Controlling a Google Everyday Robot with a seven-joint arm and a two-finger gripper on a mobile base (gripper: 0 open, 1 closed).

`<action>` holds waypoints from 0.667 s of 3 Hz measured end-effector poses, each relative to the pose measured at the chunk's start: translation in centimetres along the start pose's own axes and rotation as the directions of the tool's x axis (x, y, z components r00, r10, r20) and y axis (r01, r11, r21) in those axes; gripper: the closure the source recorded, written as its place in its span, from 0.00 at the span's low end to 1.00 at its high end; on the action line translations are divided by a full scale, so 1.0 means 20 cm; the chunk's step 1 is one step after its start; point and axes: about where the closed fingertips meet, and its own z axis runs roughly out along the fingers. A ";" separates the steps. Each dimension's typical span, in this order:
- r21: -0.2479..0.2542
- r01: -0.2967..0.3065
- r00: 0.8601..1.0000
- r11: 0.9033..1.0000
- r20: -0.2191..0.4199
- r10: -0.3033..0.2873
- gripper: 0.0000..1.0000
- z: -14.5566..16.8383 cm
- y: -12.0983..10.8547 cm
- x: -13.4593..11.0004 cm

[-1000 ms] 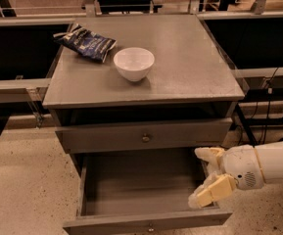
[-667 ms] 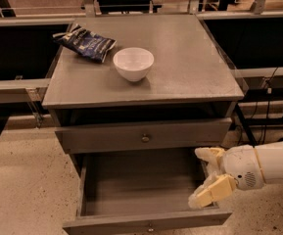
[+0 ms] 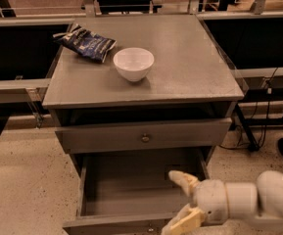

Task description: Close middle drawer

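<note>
The middle drawer [image 3: 126, 185] is a wide grey wooden box, pulled far out of the cabinet and empty. Its low front panel [image 3: 106, 225] sits at the bottom edge of the view, with a tiny metal knob [image 3: 151, 229]. My gripper [image 3: 181, 202] comes in from the right on a white arm [image 3: 244, 202]. It hangs over the drawer's front right part, just behind the front panel. Its two cream fingers [image 3: 182, 180] are spread open with nothing between them.
Above it, a taller-fronted grey drawer [image 3: 141, 135] with a brass knob [image 3: 145, 137] stands nearly shut. On the cabinet top [image 3: 190, 67] are a white bowl [image 3: 133, 62] and a dark blue snack bag [image 3: 85, 42]. Black cables [image 3: 263, 121] hang at the right.
My gripper has moved left and down, from the drawer's right side to over its front right part. The drawer has not visibly moved.
</note>
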 end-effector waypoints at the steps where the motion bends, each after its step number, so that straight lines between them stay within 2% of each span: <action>1: -0.045 0.091 0.991 0.995 0.107 -0.085 0.00 0.25 0.06 0.25; 2: -0.064 0.117 0.981 0.991 0.165 -0.105 0.00 0.31 0.06 0.33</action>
